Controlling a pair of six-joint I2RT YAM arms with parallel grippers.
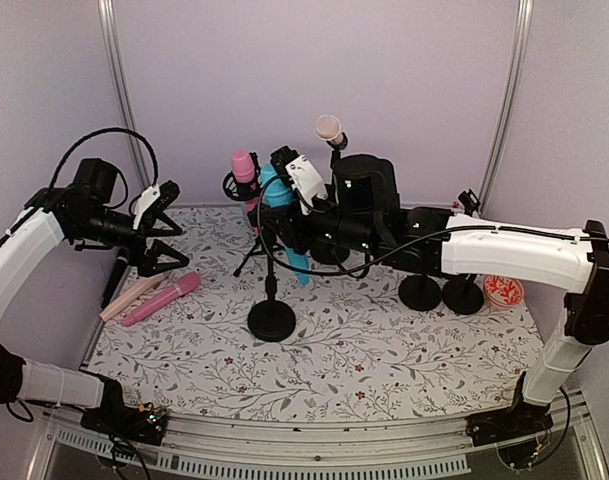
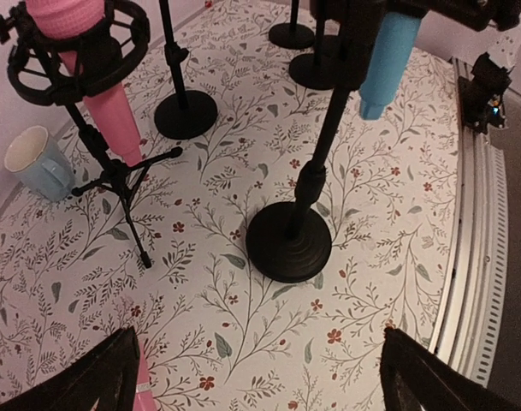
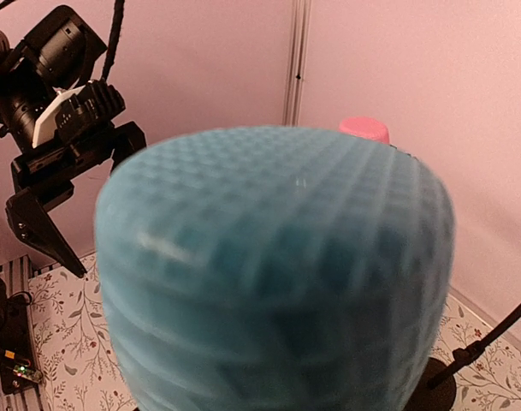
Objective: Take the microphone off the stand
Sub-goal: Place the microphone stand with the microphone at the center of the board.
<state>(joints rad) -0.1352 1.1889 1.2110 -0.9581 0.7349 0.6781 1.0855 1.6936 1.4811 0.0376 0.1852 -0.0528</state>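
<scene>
A blue microphone [image 1: 287, 228] sits tilted at the top of a black stand with a round base [image 1: 271, 320]. My right gripper [image 1: 296, 208] reaches in from the right and is closed around the microphone's body. In the right wrist view the blue mesh head [image 3: 277, 274] fills the frame and hides the fingers. In the left wrist view the blue handle [image 2: 387, 60] hangs beside the stand's pole, above the base [image 2: 288, 244]. My left gripper [image 1: 162, 238] is open and empty at the far left, above the mat [image 2: 260, 390].
A pink microphone in a shock mount [image 1: 244, 170] stands on a tripod behind the blue one. A beige-headed microphone [image 1: 329, 128] stands behind it. Pink [image 1: 162, 298] and beige [image 1: 132, 296] microphones lie at the left. Two round stand bases [image 1: 420, 292] and a red dish [image 1: 503, 290] sit right. A mug [image 2: 38, 163] stands by the back wall.
</scene>
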